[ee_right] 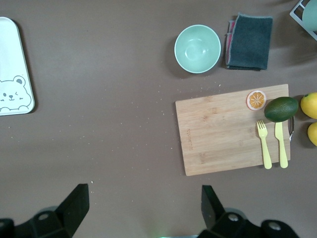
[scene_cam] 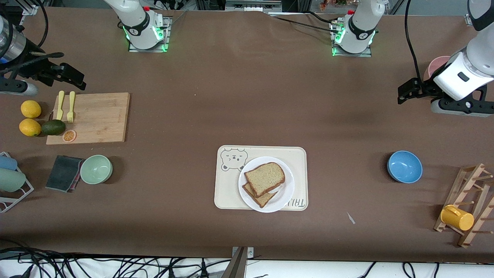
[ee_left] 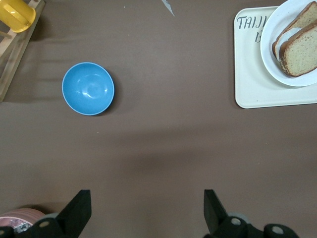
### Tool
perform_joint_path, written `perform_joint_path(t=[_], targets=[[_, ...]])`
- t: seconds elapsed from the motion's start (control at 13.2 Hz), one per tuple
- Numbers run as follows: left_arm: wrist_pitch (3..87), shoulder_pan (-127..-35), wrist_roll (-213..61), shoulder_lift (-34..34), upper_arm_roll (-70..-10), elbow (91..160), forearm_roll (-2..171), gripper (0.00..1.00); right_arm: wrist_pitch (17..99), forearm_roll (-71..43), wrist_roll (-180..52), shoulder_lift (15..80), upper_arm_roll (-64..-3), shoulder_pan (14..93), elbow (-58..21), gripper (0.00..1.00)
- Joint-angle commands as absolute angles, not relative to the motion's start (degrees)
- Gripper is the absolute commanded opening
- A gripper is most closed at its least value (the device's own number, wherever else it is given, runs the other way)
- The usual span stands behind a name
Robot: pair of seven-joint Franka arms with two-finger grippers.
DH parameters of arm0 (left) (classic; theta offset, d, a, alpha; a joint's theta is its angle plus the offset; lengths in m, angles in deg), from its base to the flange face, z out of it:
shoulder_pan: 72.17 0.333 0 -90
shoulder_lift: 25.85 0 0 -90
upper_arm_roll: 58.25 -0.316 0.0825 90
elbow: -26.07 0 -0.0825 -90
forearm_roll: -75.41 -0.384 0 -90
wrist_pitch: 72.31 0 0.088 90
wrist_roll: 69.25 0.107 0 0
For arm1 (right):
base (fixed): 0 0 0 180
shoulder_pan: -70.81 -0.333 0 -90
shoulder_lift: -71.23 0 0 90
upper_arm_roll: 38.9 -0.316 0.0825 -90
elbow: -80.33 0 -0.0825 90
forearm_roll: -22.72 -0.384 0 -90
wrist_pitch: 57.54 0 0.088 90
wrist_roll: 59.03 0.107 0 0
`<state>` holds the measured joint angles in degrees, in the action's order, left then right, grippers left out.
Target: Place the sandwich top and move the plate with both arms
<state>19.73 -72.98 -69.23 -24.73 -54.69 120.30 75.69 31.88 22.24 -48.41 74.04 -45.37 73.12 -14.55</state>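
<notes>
Both tools wait empty with fingers spread wide: your left tool (scene_cam: 403, 94) hovers over the tabletop (scene_cam: 247, 100) at its own end, your right tool (scene_cam: 73, 79) near the wooden cutting board (scene_cam: 96, 116). The light-tan sandwich top (scene_cam: 265, 178) already lies on the small round white plate (scene_cam: 285, 195), on the cream rectangular tray (scene_cam: 297, 154). You see the plate midway between the arms, nearer the front camera than both, so each must reach inward.

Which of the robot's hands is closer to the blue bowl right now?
The left hand. It hangs open over bare table at the left arm's end, near the blue bowl. The right hand, also open, is above the cutting board at the table's right-arm end.
</notes>
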Motion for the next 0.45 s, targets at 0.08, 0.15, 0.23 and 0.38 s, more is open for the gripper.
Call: perform_joint_path(t=[0.08, 0.15, 0.23, 0.38], targets=[[18.8, -73.2, -70.0, -25.2, -54.3, 118.9, 76.3, 1.0, 31.8, 21.4, -47.7, 74.4, -45.6, 73.3, -13.9, 1.0], [18.8, -73.2, -69.9, -25.2, -54.3, 118.9, 76.3, 1.0, 31.7, 21.4, -47.7, 74.4, -45.6, 73.3, -13.9, 1.0], [18.8, -73.2, -69.9, -25.2, -54.3, 118.9, 76.3, 1.0, 31.7, 21.3, -47.7, 74.3, -45.6, 73.3, -13.9, 1.0], [18.6, -73.1, -69.8, -25.3, -54.4, 119.0, 76.3, 1.0, 31.6, 21.4, -47.7, 74.4, -45.6, 73.3, -13.9, 1.0]])
